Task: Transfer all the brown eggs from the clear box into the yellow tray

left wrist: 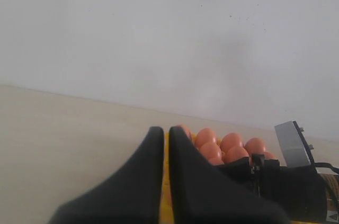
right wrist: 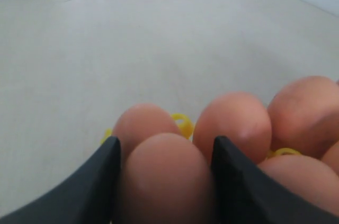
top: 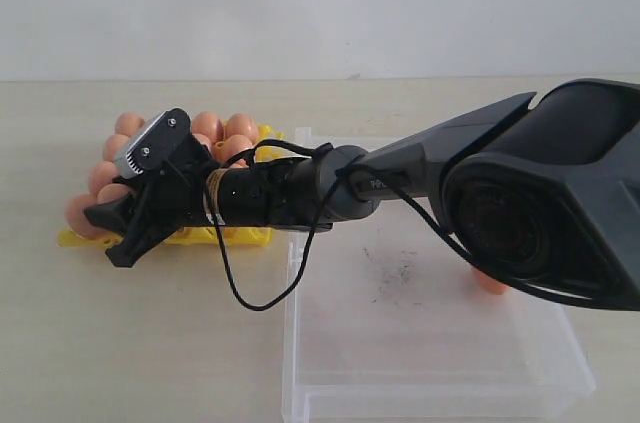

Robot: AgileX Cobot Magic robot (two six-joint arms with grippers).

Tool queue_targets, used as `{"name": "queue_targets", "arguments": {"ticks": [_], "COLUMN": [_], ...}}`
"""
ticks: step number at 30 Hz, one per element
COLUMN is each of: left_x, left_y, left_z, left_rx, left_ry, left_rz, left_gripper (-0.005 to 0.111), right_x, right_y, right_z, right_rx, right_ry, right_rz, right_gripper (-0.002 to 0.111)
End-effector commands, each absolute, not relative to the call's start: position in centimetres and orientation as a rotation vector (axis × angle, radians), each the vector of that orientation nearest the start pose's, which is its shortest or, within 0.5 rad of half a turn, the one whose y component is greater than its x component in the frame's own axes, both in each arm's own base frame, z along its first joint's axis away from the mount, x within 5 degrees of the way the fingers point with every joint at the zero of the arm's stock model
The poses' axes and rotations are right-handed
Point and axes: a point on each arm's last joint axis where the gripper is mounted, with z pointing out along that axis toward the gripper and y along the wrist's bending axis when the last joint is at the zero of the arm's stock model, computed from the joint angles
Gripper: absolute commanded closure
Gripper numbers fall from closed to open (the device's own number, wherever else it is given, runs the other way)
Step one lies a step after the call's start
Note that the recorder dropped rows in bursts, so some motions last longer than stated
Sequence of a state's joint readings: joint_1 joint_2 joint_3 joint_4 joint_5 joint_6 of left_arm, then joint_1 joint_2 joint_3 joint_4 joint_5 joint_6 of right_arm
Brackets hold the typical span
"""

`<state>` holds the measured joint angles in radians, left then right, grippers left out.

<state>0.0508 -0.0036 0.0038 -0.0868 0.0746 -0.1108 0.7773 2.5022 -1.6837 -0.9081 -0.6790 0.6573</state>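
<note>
Egg (right wrist: 164, 181) gripped in right hand (right wrist: 167, 144), low over tray (top: 72, 238) near-left corner, worktop left side; likely needs straight-down release. Left hand (left wrist: 165, 144) closed, empty. Second egg (top: 490, 281) in box (top: 420, 363), right side, nearer right arm.

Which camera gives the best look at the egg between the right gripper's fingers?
The right wrist view: the egg fills the gap between the right gripper's fingers. In the exterior view the gripper mostly covers it; in the left wrist view it cannot be told apart from the other eggs.
</note>
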Motion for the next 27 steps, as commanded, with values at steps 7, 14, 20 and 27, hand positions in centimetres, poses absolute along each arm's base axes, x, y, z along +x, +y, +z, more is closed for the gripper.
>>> {"name": "queue_targets", "arguments": {"ticks": [7,14,20,27], "left_x": [5.6,5.6,5.6,5.6], "left_y": [0.2,0.2,0.2,0.2], "left_z": [20.7,20.7,20.7,20.7], "left_rx": [-0.186,-0.186,-0.186,-0.186], "left_ry": [1.542,1.542,1.542,1.542], "left_rz": [-0.125,-0.125,-0.125,-0.125], "left_gripper": [0.103,0.103,0.103,0.103], "right_x": [34.5,34.5,34.5,34.5], "right_y": [40.0,40.0,40.0,40.0], "right_z": [8.8,8.8,9.9,12.3], "right_rx": [-1.136,-1.123,-1.120,-1.110], "right_ry": [1.554,1.567,1.547,1.547], "right_rz": [0.920,0.933,0.935,0.937], "right_gripper": [0.062,0.061,0.061,0.061]}}
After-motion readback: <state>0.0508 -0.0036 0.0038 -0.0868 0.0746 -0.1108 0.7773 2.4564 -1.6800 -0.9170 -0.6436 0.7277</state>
